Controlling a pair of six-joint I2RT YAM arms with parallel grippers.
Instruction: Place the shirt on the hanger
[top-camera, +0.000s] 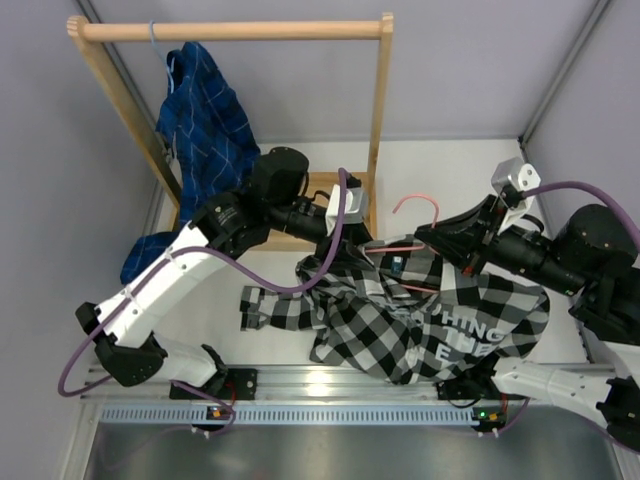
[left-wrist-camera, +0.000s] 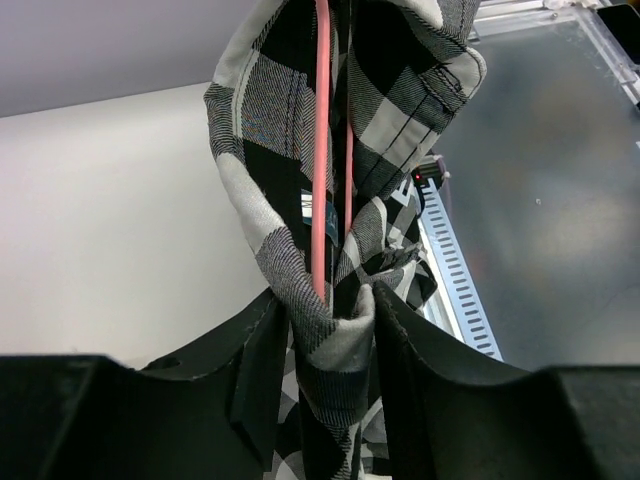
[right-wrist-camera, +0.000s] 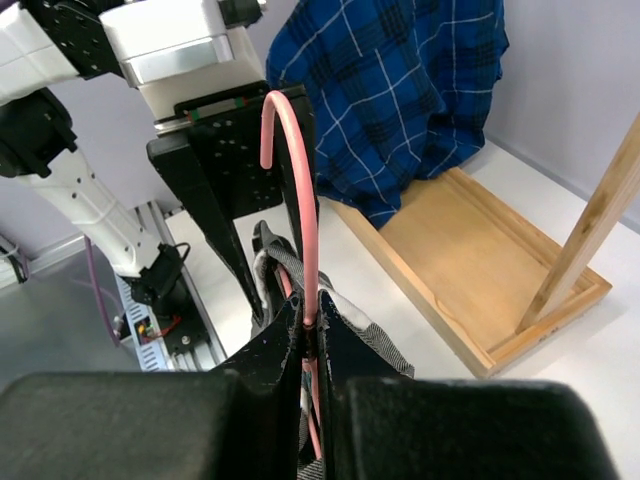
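Observation:
The black-and-white check shirt (top-camera: 430, 325) lies crumpled on the table in front of the arms, its collar end lifted. The pink hanger (top-camera: 415, 205) sits partly inside it, hook sticking out toward the rack. My left gripper (top-camera: 345, 235) is closing on a fold of the shirt (left-wrist-camera: 330, 330), with the hanger's wire (left-wrist-camera: 321, 150) running up through the fabric. My right gripper (top-camera: 432, 238) is shut on the hanger's neck (right-wrist-camera: 310, 325), the hook (right-wrist-camera: 285, 110) rising above its fingers and shirt fabric (right-wrist-camera: 375, 335) bunched around them.
A wooden clothes rack (top-camera: 230, 30) with a wooden base tray (right-wrist-camera: 480, 260) stands at the back. A blue plaid shirt (top-camera: 205, 120) hangs from its rail on another hanger. A metal rail (top-camera: 300, 385) runs along the near edge.

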